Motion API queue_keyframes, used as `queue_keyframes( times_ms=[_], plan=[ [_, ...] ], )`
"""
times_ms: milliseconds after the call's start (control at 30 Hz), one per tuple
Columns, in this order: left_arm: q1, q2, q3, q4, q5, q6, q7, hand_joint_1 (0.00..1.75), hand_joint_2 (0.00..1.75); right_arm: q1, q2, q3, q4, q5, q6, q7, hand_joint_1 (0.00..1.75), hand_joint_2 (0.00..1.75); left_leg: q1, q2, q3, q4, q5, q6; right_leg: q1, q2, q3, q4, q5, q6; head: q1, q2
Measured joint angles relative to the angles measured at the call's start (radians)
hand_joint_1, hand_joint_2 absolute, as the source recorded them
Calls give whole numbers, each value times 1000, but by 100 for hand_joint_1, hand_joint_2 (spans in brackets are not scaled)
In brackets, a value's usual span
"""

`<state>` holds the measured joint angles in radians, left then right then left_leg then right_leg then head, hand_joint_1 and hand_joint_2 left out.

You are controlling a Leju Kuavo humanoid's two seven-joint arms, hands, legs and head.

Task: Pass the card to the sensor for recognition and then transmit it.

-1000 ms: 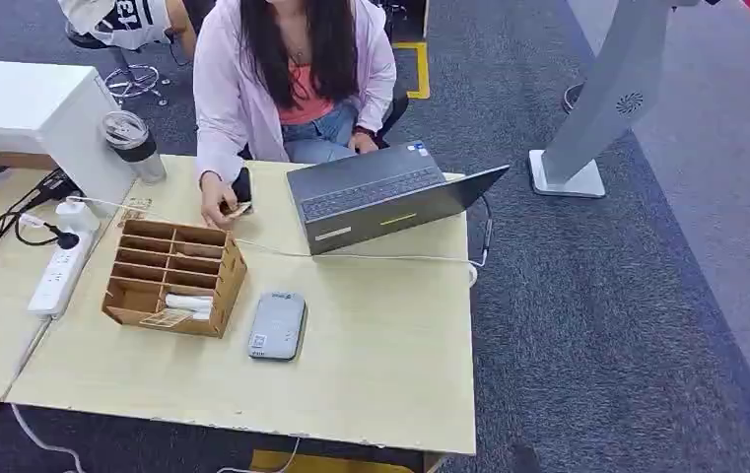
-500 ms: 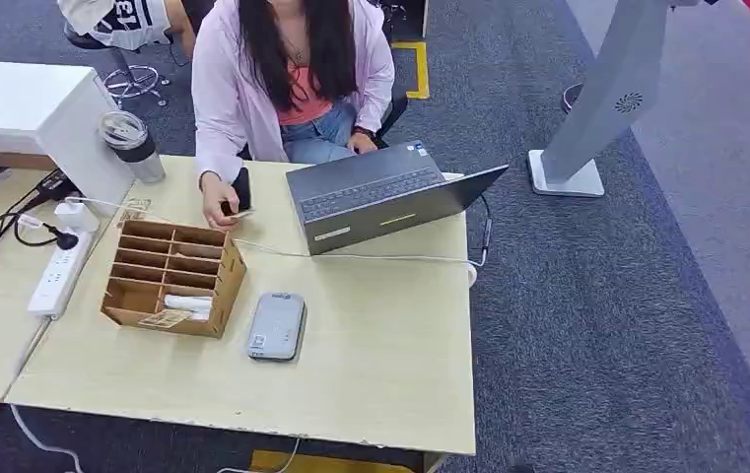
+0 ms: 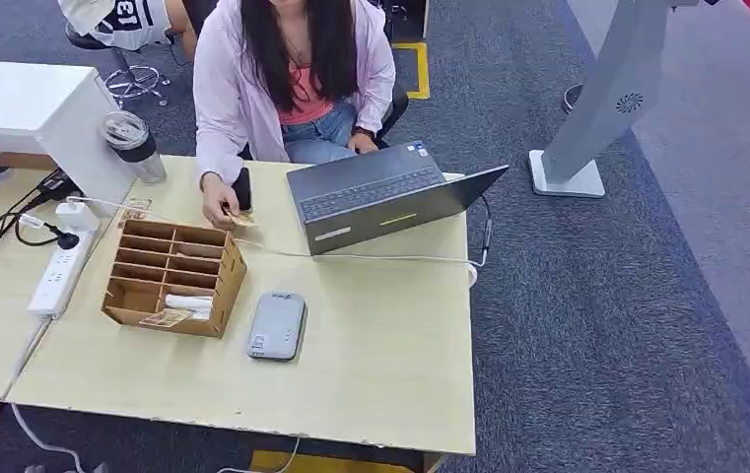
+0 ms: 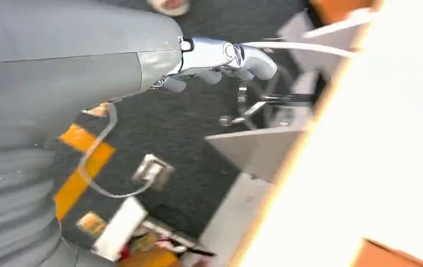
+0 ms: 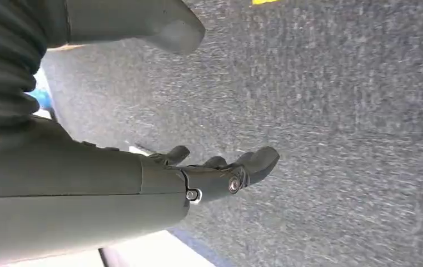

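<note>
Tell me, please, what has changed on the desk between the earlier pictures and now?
The person's hand behind the wooden organizer shifted a little, and the card it holds now lies a bit more to the side. The grey card reader, the laptop, the cup and the power strip stayed where they were.

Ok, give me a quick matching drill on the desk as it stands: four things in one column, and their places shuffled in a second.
Things:
1. grey sensor
2. wooden organiser
3. laptop
4. power strip

Places:
A. open in front of the seated person, at the table's far side
B. on the neighbouring desk to the left, with a plug in it
C. flat on the table just right of the compartment box
D. left part of the table, cards lying in its near compartments

Pairs: 1-C, 2-D, 3-A, 4-B
</note>
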<state>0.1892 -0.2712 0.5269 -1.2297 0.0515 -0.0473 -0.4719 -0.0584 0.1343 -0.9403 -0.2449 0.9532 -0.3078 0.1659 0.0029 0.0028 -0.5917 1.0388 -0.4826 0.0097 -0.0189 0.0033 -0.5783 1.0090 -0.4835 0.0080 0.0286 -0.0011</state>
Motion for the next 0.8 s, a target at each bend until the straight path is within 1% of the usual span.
queue_keyframes(
  times_ms=[200,300,367,467,533,633,800],
  plan=[
    [35,-2,-98,-204,-4,50,-20,0,175,-2,3,-21,6,35,-3,27,0,175,0,0,0,0,0,0,0,0,0,0,0,0,0,0],
    [31,19,-151,-289,-19,98,-30,0,175,-4,3,-24,11,58,-3,37,0,175,0,0,0,0,0,0,0,0,0,0,0,0,0,0],
    [13,42,-185,-335,-40,135,-31,0,175,-5,3,-24,13,76,-2,44,0,175,0,0,1,0,0,0,0,0,0,0,0,0,0,0],
    [-56,87,-233,-358,-95,199,-17,0,175,-9,4,-24,16,108,4,49,0,175,0,0,1,0,1,0,0,0,0,0,1,-1,0,0],
    [-98,109,-259,-360,-135,230,-4,0,175,-11,4,-24,19,123,6,51,0,175,0,0,1,0,1,-1,0,0,0,0,2,-1,0,0],
    [-160,135,-291,-352,-197,267,21,0,175,-11,4,-24,21,143,18,53,0,175,0,0,1,0,1,-1,0,0,0,0,2,-1,0,0],
    [-265,172,-337,-299,-304,311,57,0,175,-13,6,-20,25,169,24,53,0,175,0,0,1,0,1,-1,0,1,0,0,2,-1,0,0]
  ],
)
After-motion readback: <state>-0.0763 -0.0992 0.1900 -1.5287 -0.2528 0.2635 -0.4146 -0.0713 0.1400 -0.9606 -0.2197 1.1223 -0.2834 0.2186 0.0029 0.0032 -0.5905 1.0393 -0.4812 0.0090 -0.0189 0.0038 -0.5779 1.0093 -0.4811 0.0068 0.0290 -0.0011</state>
